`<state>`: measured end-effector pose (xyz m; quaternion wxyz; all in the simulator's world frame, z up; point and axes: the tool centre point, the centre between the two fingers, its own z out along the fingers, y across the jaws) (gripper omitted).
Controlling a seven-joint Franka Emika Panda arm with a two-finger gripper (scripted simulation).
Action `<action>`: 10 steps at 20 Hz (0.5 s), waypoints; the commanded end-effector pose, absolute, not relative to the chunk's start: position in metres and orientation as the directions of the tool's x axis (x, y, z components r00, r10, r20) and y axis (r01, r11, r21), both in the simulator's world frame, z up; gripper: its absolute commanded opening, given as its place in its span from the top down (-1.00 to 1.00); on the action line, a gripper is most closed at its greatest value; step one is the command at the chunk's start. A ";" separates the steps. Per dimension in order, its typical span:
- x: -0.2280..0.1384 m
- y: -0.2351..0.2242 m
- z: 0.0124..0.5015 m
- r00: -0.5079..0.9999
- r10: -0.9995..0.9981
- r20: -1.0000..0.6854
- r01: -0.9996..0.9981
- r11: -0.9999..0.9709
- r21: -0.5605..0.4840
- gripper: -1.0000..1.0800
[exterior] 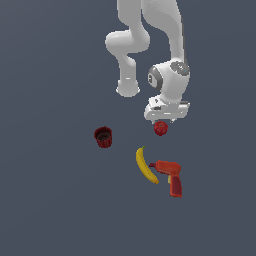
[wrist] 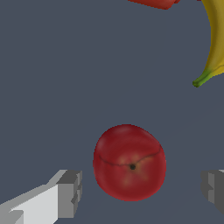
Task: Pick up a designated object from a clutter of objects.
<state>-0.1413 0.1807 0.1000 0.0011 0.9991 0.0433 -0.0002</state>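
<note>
We see the red apple on the gray tabletop, its dark stem dimple facing us. The tool is spread wide, with one gray finger on each side of the apple, not touching it. A yellow banana and a bit of the red drill lie farther off.

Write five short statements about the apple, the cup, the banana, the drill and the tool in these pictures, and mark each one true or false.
1. The tool is open, one finger on either side of the apple. True.
2. The apple lies inside the cup. False: the cup holds no apple and stands apart, toward the exterior view's left.
3. The banana lies beside the drill. True.
4. The tool's fingers are clamped on the apple. False: gaps show on both sides of it.
5. The banana is held in the tool. False: it lies on the floor, away from the tool.
</note>
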 end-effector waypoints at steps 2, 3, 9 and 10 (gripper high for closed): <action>-0.147 0.183 0.096 0.996 0.087 0.000 0.087 -0.996 0.000 -0.92; -0.147 0.183 0.096 0.996 0.087 0.000 0.087 -0.996 0.000 -0.92; -0.146 0.183 0.091 0.996 0.088 -0.001 0.088 -0.996 0.000 -0.92; -0.146 0.183 0.088 0.996 0.088 -0.001 0.088 -0.996 0.000 -0.92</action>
